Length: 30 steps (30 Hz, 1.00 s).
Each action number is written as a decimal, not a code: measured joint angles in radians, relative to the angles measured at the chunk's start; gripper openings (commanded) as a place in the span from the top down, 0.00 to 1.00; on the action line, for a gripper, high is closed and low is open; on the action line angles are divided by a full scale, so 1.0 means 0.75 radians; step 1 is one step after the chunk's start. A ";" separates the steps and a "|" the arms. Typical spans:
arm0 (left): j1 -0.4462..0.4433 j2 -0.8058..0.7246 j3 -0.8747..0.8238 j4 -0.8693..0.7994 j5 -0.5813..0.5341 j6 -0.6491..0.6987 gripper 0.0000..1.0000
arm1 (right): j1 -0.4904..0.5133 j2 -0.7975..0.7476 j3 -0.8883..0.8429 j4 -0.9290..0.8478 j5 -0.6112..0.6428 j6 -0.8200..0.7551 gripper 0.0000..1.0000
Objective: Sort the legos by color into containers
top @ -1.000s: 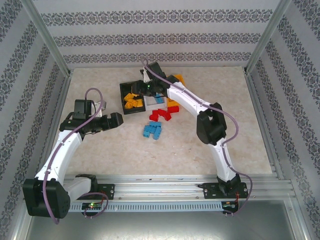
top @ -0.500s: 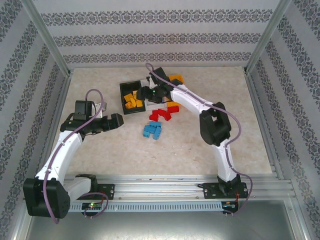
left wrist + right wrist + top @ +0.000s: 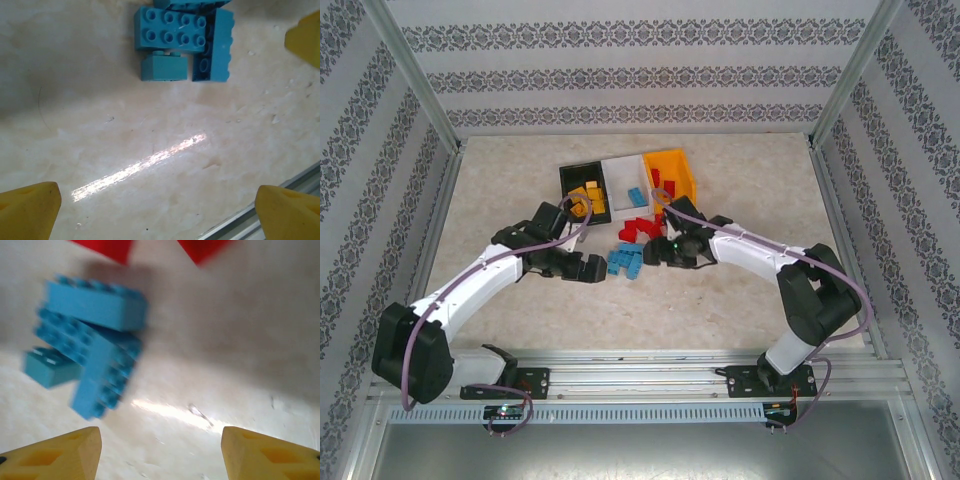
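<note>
Three containers stand in a row at the back: a black bin (image 3: 566,178) with yellow legos, a white bin (image 3: 618,166) with a blue lego (image 3: 636,195), and an orange-yellow bin (image 3: 684,166) with red legos. On the table in front lie a red pile (image 3: 640,229) and a blue pile (image 3: 625,262). My left gripper (image 3: 592,268) is open just left of the blue pile (image 3: 182,40), with bare table between its fingertips (image 3: 30,210). From the right of that pile (image 3: 92,335), my right gripper (image 3: 655,252) faces it, open and empty, yellow fingertips (image 3: 270,455) apart.
Patterned walls and metal frame posts enclose the table. The aluminium rail (image 3: 650,375) with both arm bases runs along the near edge, and its edge (image 3: 270,220) shows close to my left gripper. Red bricks (image 3: 107,247) lie just beyond the blue pile.
My left arm has swung in from the left side to the blue pile. My right arm has pulled back from over the bins down to the table, uncovering the white and orange-yellow bins.
</note>
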 measured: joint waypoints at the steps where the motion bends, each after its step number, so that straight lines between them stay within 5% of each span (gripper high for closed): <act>1: -0.020 0.014 0.006 -0.006 -0.022 -0.001 0.00 | 0.003 0.001 -0.030 0.010 -0.001 0.013 0.36; 8: -0.184 0.167 0.067 0.006 -0.163 -0.057 0.04 | 0.032 0.004 -0.076 0.125 -0.017 0.061 0.37; 23: -0.189 0.216 0.064 0.057 -0.271 -0.149 0.07 | 0.162 0.278 0.227 0.085 -0.009 0.037 0.41; 30: -0.188 0.215 0.060 0.060 -0.283 -0.151 0.07 | 0.167 0.331 0.252 0.037 0.033 0.027 0.62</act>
